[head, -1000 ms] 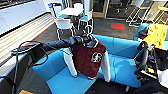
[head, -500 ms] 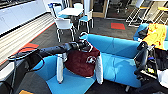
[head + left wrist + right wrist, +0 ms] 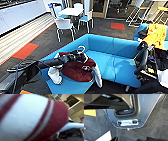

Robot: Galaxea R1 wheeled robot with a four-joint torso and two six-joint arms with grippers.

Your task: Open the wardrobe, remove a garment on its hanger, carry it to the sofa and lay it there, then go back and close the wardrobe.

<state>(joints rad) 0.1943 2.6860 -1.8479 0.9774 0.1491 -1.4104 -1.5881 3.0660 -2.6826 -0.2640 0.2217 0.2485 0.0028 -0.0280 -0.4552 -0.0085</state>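
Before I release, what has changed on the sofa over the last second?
The garment has come down from hanging upright to lying spread on the sofa seat, one sleeve draped over the front edge. The left arm lowered with it; its end effector is still at the collar by the hanger. The sofa stayed put.
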